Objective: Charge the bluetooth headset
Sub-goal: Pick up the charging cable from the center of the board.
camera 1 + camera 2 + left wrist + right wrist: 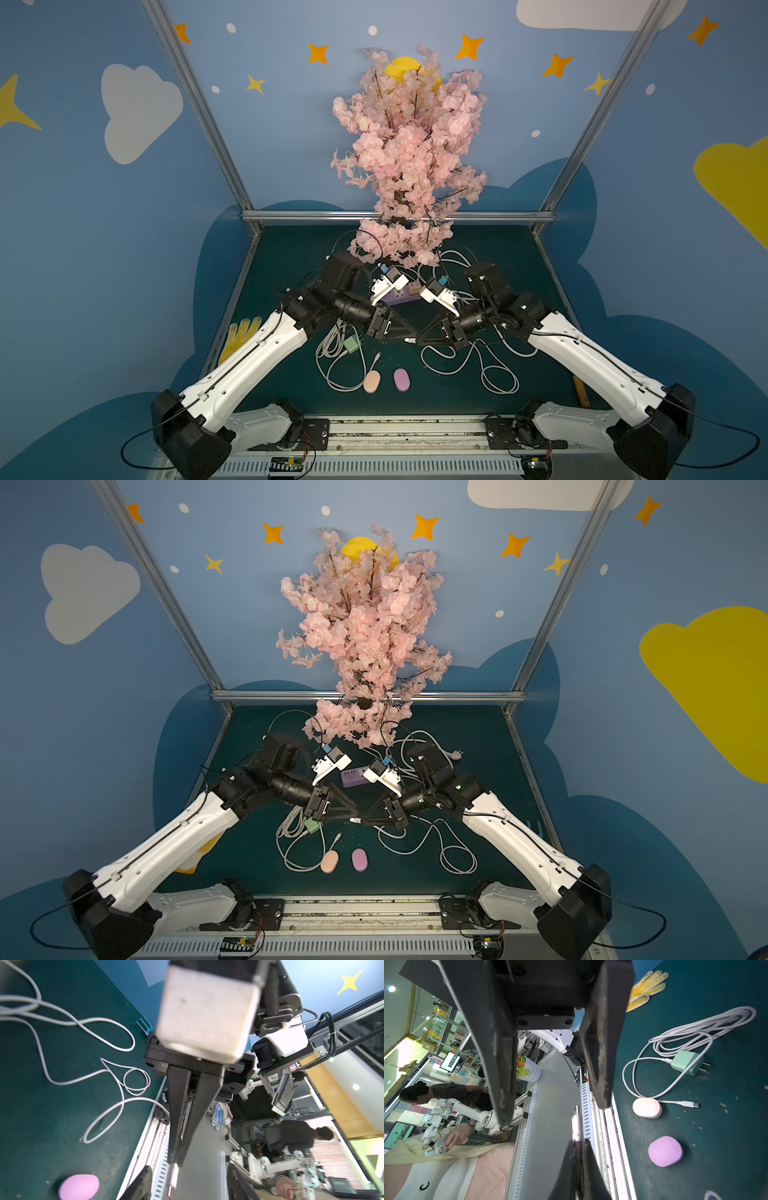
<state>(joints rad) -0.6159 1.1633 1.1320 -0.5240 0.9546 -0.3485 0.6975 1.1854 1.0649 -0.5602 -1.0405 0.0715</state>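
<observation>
In both top views two earbud cases lie on the near part of the green mat (286,253). A peach case (371,382) sits on the left and a purple case (401,380) just right of it, not touching. Both lids are down, so their contents cannot be seen. Farther in, both arms reach toward the middle and meet tip to tip above the mat. The left gripper (408,335) and the right gripper (420,341) point at each other with a white plug (410,340) between them. A purple power strip (353,778) lies beyond them.

From the left wrist, the right gripper (174,1159) has its jaws pressed together on the white plug (173,1171), whose metal end sticks out.

From the right wrist, the left gripper (553,1110) faces the camera with its jaws spread apart, holding nothing, and the plug (576,1124) points toward the gap. A green adapter (685,1062) lies on the mat, and its cable's free end (691,1104) rests just beside the peach case (647,1108).
</observation>
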